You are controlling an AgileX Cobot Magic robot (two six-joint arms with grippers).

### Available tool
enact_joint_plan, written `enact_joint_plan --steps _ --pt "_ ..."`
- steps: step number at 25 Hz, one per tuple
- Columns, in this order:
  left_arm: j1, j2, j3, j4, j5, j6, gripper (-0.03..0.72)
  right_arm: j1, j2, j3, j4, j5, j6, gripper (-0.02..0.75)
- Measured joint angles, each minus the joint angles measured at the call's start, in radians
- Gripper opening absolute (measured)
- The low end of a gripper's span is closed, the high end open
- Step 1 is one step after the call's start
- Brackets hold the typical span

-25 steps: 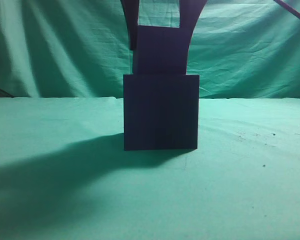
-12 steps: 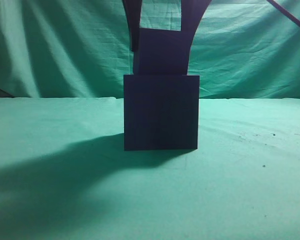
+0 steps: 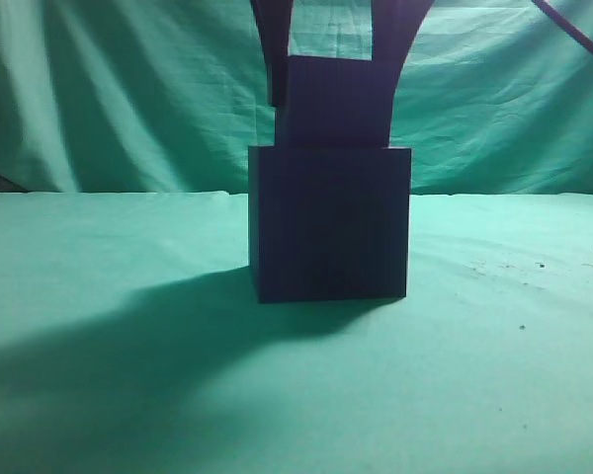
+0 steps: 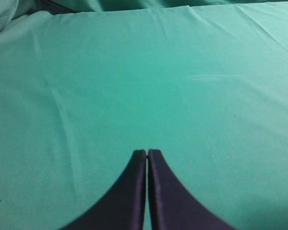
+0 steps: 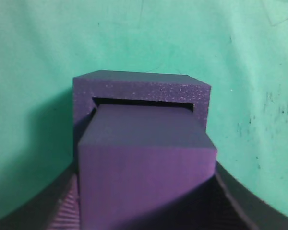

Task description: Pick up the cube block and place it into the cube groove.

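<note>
Green cloth (image 3: pixel 128 257) backs right fingers (image 3: pixel 336 59) clamping the matte purple cube block (image 5: pixel 144 167), still mostly above its groove (image 5: pixel 141 102).

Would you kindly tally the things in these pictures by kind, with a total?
Cube blocks: 1, the cube block, held by the right end effector.
Boxes with a groove: 1, the dark box.
End effectors: 2, the other being the left end effector.
Green cloths: 1.
Total: 5.
</note>
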Motion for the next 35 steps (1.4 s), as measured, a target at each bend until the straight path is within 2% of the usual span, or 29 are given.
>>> enact_joint_plan --steps 13,15,17,21,24,29,31,35 --pt "0.000 0.000 0.000 0.000 0.000 0.000 0.000 0.000 0.000 0.006 -0.013 0.007 -0.005 0.417" --pt "0.000 0.000 0.000 0.000 0.000 0.000 0.000 0.000 0.000 0.006 -0.015 0.007 -0.010 0.517" --pt "0.000 0.000 0.000 0.000 0.000 0.000 0.000 0.000 0.000 -0.002 -0.019 0.011 -0.027 0.579" --pt "0.000 0.000 0.000 0.000 0.000 0.000 0.000 0.000 -0.007 -0.055 -0.031 0.015 -0.069 0.568" --pt "0.000 0.000 0.000 0.000 0.000 0.000 0.000 0.000 -0.044 -0.079 -0.034 0.015 -0.101 0.419" --pt "0.000 0.000 0.000 0.000 0.000 0.000 0.000 0.000 -0.201 -0.081 -0.032 0.023 -0.118 0.076" --pt "0.000 0.000 0.000 0.000 0.000 0.000 0.000 0.000 -0.281 -0.079 -0.032 0.026 -0.122 0.000" --pt "0.000 0.000 0.000 0.000 0.000 0.000 0.000 0.000 -0.478 0.005 -0.041 0.028 -0.124 0.000"
